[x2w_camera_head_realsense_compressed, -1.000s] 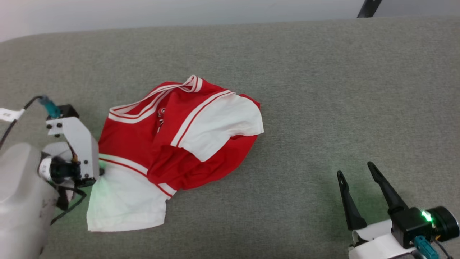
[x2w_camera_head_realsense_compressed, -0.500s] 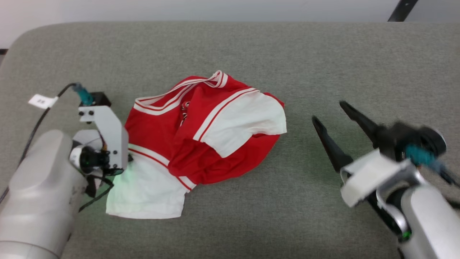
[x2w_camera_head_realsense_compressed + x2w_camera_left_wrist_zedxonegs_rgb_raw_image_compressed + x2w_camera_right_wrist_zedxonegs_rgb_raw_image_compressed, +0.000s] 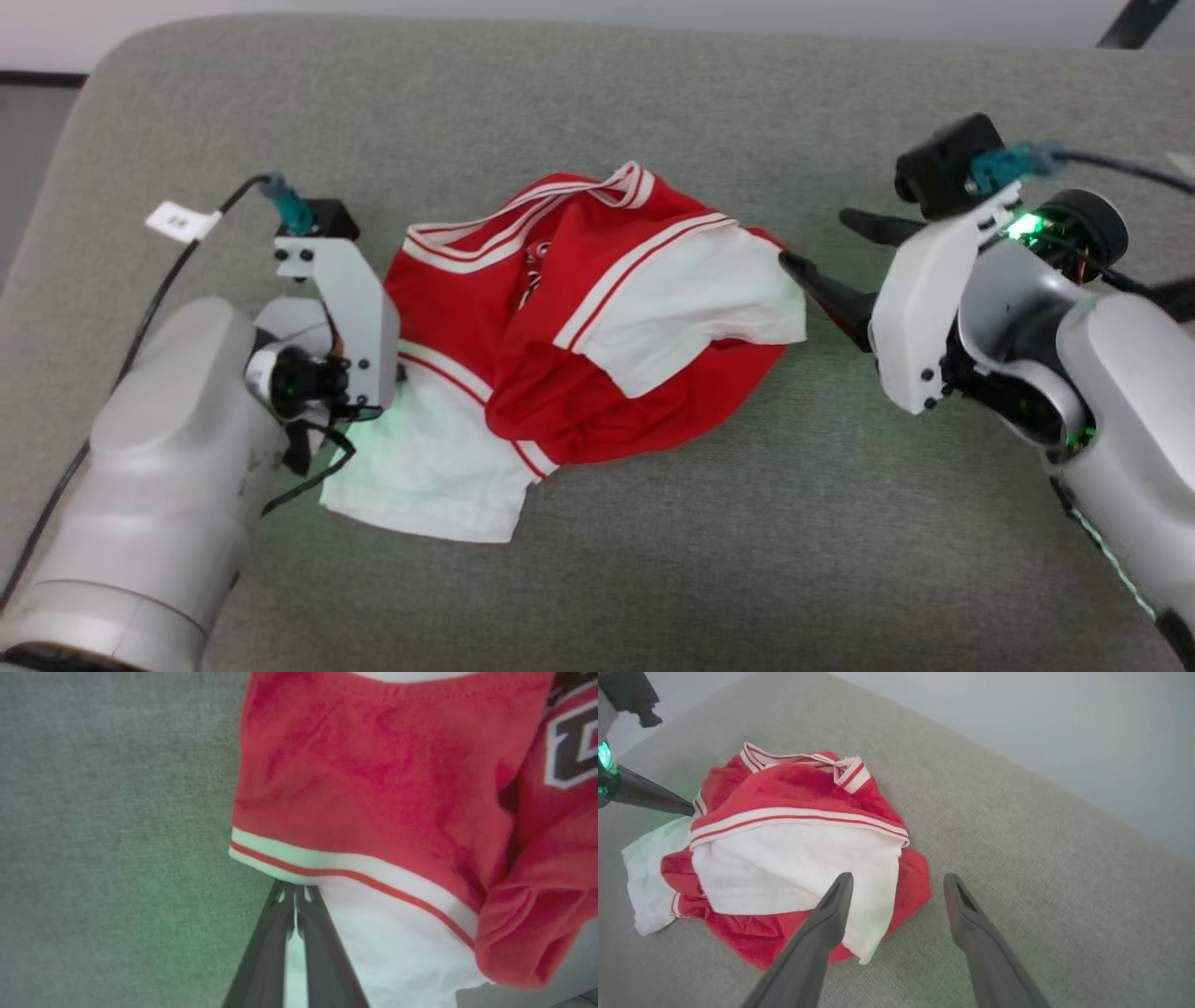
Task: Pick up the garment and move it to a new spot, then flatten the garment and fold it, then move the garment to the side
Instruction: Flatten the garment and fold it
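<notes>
The crumpled red shirt (image 3: pixel 597 317) lies on the grey cushion (image 3: pixel 840 523). The left gripper (image 3: pixel 294 890) is pinched together on its white sleeve beside the striped trim; the right gripper (image 3: pixel 899 879) stands spread just beside the other sleeve

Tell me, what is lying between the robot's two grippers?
The crumpled red fabric shirt with white sleeves, seen in the head view between the left gripper and right gripper.

- Pale grey, rounded forearms (image 3: pixel 140 485) with smooth shells.
- White angular wrist brackets (image 3: pixel 350 308) with small dark screws.
- Teal connectors (image 3: pixel 288 203) on black cables (image 3: pixel 154 308); one white tag (image 3: pixel 177 220).
- Long dark tapered fingers (image 3: pixel 817 938); green lamp (image 3: pixel 1024 226) glowing.
</notes>
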